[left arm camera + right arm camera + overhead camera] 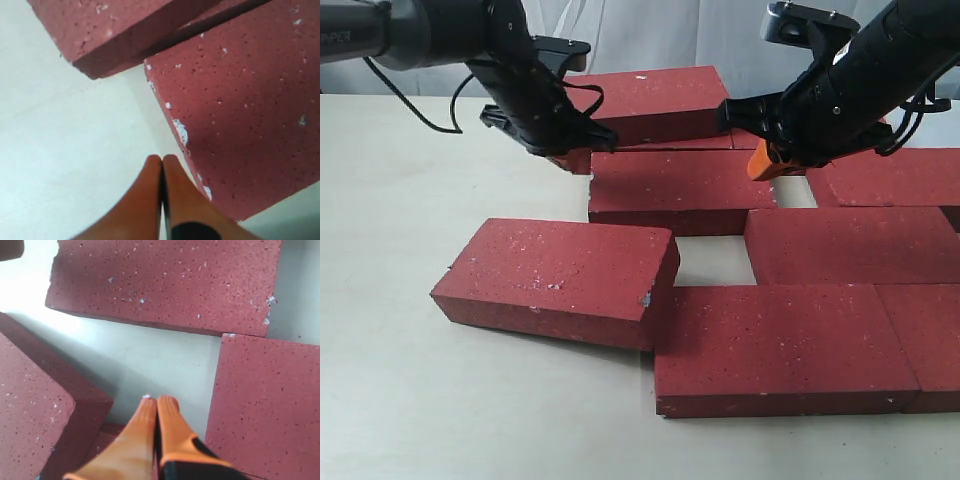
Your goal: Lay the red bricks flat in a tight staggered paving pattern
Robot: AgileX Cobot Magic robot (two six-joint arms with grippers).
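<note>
Several dark red bricks lie on the pale table [400, 200]. The middle brick [680, 185] lies flat between my two grippers. My left gripper [572, 160] is shut and empty at that brick's left end; in the left wrist view its orange fingertips [162, 159] sit just beside the brick's chipped edge [240, 110]. My right gripper [760, 168] is shut and empty at the brick's right end. In the right wrist view it [157, 400] hangs over a bare gap between bricks [165, 280] [270, 400]. A loose brick [555, 275] lies askew at the front left.
A back brick [650, 100] lies behind the middle one. On the right are more bricks [850, 240] [895, 175], with a front row [780, 345] [930, 340]. A small gap of table [715, 260] shows in the centre. Bare table spreads to the left.
</note>
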